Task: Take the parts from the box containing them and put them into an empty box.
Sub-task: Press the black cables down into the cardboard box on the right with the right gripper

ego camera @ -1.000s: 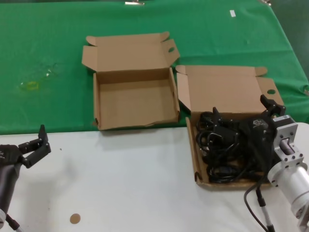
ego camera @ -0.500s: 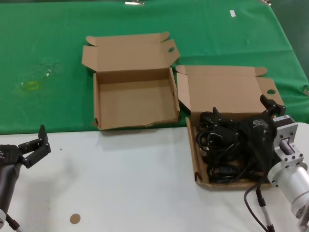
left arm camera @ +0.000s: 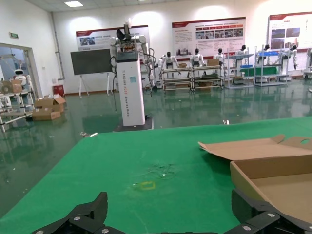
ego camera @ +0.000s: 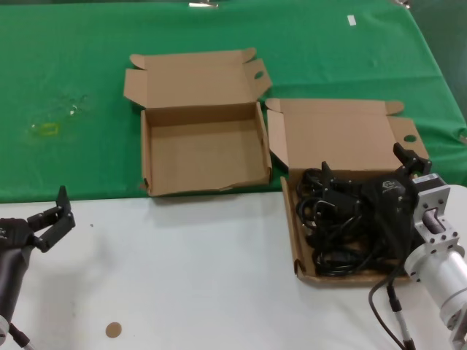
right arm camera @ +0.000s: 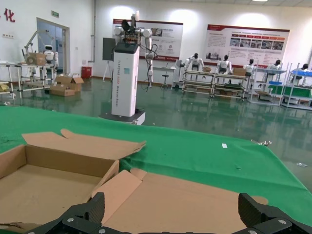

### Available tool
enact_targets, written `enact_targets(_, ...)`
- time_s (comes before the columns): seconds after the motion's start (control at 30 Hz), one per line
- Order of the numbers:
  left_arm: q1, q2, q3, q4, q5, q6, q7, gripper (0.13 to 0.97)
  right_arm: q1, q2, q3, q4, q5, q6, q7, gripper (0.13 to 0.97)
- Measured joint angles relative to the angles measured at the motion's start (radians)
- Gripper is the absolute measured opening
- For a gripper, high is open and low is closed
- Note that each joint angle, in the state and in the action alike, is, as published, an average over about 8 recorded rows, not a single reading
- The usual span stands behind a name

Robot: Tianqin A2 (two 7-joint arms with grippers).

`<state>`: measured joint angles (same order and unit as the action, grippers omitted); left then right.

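The black coiled power cords lie heaped in the larger carton at the right, whose tall lid stands open. The empty carton with the wavy front wall sits to its left on the green cloth. My right gripper is open, low over the cords at the back of their carton, holding nothing. In the right wrist view it faces the lid, with the empty carton beside it. My left gripper is open and empty over the white table at the near left, and also shows in the left wrist view.
A small brown disc lies on the white table near the front. A yellow ring with clear scraps lies on the green cloth at the far left. The left wrist view shows the empty carton's corner.
My left gripper has shifted very slightly. The right gripper, the cords and both cartons have not moved.
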<state>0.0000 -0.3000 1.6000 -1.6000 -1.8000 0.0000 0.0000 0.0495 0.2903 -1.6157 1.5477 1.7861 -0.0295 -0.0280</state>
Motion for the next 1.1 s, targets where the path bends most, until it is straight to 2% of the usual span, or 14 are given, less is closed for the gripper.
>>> enact_targets(0.13,0.0,0.0,0.0,0.0,0.0,0.0,0.0,0.906,0.0,0.0,0.0,0.0,0.0,0.0,0.0,0.966)
enact_targets(0.43,0.0,0.0,0.0,0.0,0.0,0.0,0.0,0.777,0.0,0.0,0.0,0.0,0.0,0.0,0.0,0.966)
enact_targets(0.7,0.0,0.0,0.0,0.0,0.0,0.0,0.0,0.577,-0.001,0.015,-0.017,-0.001,0.008,0.024,0.008,0.966)
enact_targets(0.83,0.0,0.0,0.0,0.0,0.0,0.0,0.0,0.577,-0.002,0.033,-0.034,0.003,0.019,0.041,0.014,0.966)
enact_targets(0.87,0.0,0.0,0.0,0.0,0.0,0.0,0.0,0.55,-0.003,0.04,-0.039,0.005,0.024,0.045,0.015,0.966)
enact_targets(1.1,0.0,0.0,0.0,0.0,0.0,0.0,0.0,0.363,0.006,0.166,-0.125,0.041,0.1,0.087,0.026,0.966)
